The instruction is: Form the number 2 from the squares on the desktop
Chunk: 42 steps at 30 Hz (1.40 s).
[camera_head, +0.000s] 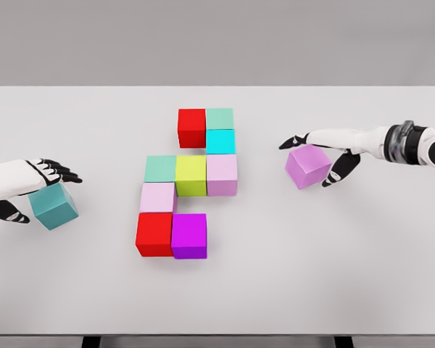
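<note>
Left hand (30,190) open over teal cube (54,206) | right hand (320,156) open around purple cube (308,166) | both beside block cluster (191,176)

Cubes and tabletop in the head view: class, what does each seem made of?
Cubes, such as the yellow-green cube: apparently solid plastic or painted wood, matte, with flat uniform colour and no grain. Table: smooth matte white surface, possibly laminate; no texture shows, so the render leaves it open.

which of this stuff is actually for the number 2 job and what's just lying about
For the job:
- assembled cubes, nine, forming a partial 2
- teal cube under left hand
- purple cube under right hand

Just there:
- white table, which only bears them; nothing else lies on it
</note>
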Tool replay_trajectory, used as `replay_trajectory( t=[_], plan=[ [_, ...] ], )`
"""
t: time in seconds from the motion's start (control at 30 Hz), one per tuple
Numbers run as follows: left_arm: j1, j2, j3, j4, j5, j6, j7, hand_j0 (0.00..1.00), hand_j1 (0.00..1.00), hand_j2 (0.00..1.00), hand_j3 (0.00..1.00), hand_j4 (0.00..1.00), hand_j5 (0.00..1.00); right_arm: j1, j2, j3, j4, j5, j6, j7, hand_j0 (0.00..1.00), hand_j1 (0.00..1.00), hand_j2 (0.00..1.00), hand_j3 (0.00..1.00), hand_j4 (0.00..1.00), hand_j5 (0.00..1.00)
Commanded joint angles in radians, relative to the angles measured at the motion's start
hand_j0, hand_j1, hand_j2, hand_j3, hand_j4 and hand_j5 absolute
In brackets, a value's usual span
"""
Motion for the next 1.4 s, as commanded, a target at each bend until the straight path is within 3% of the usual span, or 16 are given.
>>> replay_trajectory(
  t=[0.0, 0.13, 0.47, 0.7, 0.93, 1.23, 1.37],
  plan=[
    [0.0, -0.007, 0.0, 0.004, 0.005, 0.002, 0.0, 1.0, 1.0, 1.0, 1.0, 1.0, 1.0, 0.0, -0.002, -0.001, -0.003, -0.004, -0.002, 0.0, 0.9, 0.9, 0.9, 0.9, 0.9, 0.9],
    [0.0, -0.01, 0.0, 0.005, 0.003, 0.002, 0.0, 1.0, 1.0, 1.0, 1.0, 1.0, 1.0, 0.0, -0.002, -0.001, -0.01, -0.004, -0.001, 0.0, 0.86, 0.86, 0.86, 0.86, 0.86, 0.86],
    [0.0, -0.019, -0.007, 0.017, -0.014, 0.002, -0.001, 1.0, 1.0, 1.0, 1.0, 1.0, 1.0, 0.002, -0.003, 0.009, -0.01, -0.004, -0.004, 0.0, 0.85, 0.85, 0.85, 0.85, 0.85, 0.85],
    [0.0, -0.033, -0.012, 0.027, -0.018, 0.002, -0.001, 0.99, 0.99, 0.99, 0.99, 0.99, 0.99, 0.002, -0.005, 0.015, -0.007, -0.004, -0.004, 0.0, 0.72, 0.72, 0.72, 0.72, 0.72, 0.72],
    [0.0, -0.034, -0.014, 0.04, -0.018, 0.002, -0.003, 0.78, 0.78, 0.78, 0.78, 0.78, 0.78, 0.002, -0.005, 0.015, -0.003, -0.004, -0.007, 0.0, 0.6, 0.6, 0.6, 0.6, 0.6, 0.6],
    [0.0, -0.034, -0.035, 0.04, -0.032, 0.002, -0.004, 0.7, 0.7, 0.7, 0.7, 0.7, 0.7, 0.002, -0.005, 0.016, -0.003, -0.004, -0.007, 0.0, 0.62, 0.62, 0.62, 0.62, 0.62, 0.62],
    [0.0, -0.033, -0.035, 0.039, -0.031, 0.002, -0.007, 0.62, 0.62, 0.62, 0.62, 0.62, 0.62, 0.002, -0.005, 0.029, -0.003, -0.004, -0.007, 0.0, 0.76, 0.76, 0.76, 0.76, 0.76, 0.76]
  ],
)
